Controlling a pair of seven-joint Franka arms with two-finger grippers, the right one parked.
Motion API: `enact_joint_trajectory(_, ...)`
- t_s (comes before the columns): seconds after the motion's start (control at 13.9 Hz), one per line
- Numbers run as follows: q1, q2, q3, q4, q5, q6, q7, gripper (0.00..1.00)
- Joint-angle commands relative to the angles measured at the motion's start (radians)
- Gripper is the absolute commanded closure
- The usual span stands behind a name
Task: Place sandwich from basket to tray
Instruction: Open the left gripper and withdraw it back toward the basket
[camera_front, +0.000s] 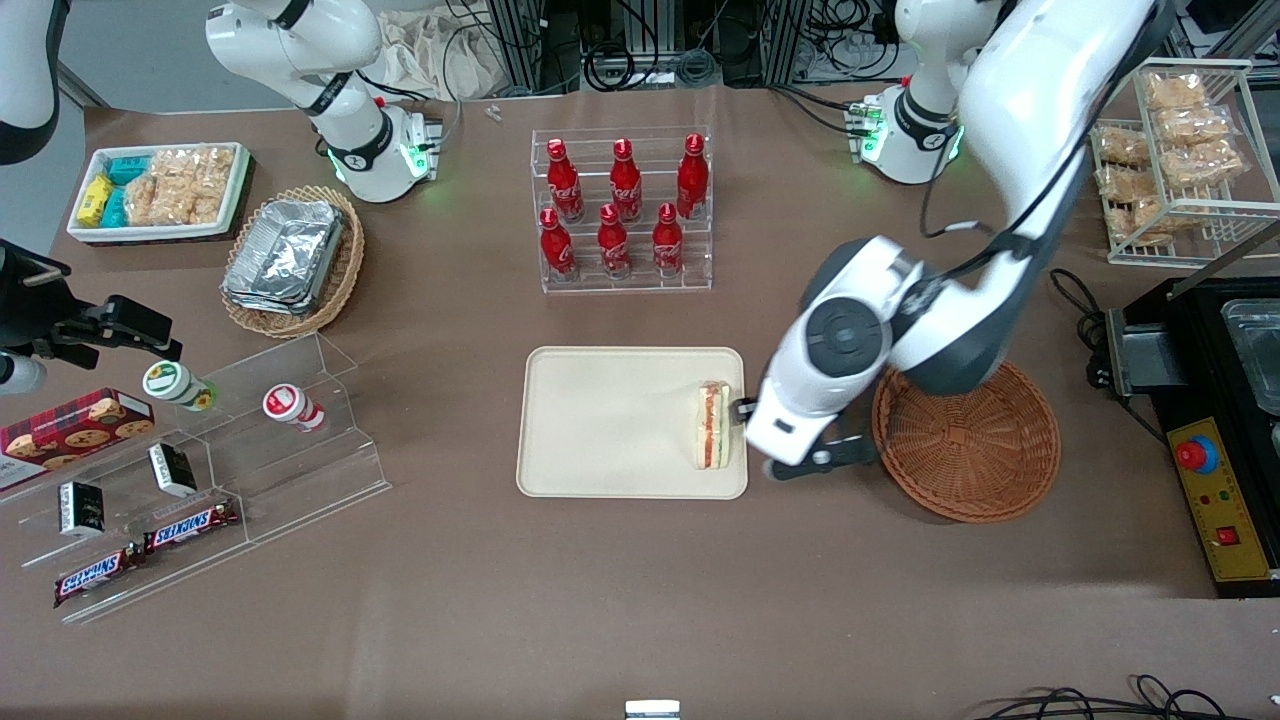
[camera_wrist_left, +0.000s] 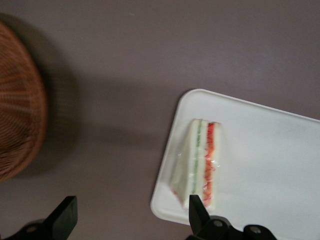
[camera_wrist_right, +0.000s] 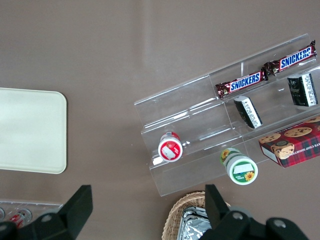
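The sandwich (camera_front: 711, 425) is seen lying on the cream tray (camera_front: 610, 425), close to the tray edge that faces the round wicker basket (camera_front: 975, 450). The basket is empty, so the placing step is judged to be nearly done.

The hand (camera_wrist_left: 132, 217) of the working arm is held above the worktop (camera_front: 640, 580), between the basket and the tray and just beside the sandwich. Its fingers (camera_wrist_left: 64, 216) are spread wide apart and nothing is held between them. In the wrist view one fingertip is seen over the tray's corner, near the pointed end of the wedge; whether it touches the wrap cannot be told.

The sandwich is judged to be light and soft. The bread would be crushed by a hard squeeze, and the clear wrap is probably slippery. If it must be taken up again, it is best held gently across the two flat bread faces, near the middle of the wedge, not at the thin point and not on the filling edge, where the red and green layers could be pressed out.
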Motion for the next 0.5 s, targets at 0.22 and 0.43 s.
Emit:
enact_joint_trajectory(0.22,0.166,-0.23,0.0,-0.113,-0.109,-0.145,0.192,0.0)
enact_joint_trajectory(0.43,0.163,-0.357,0.105,-0.191,-0.145,-0.152,0.317,0.0)
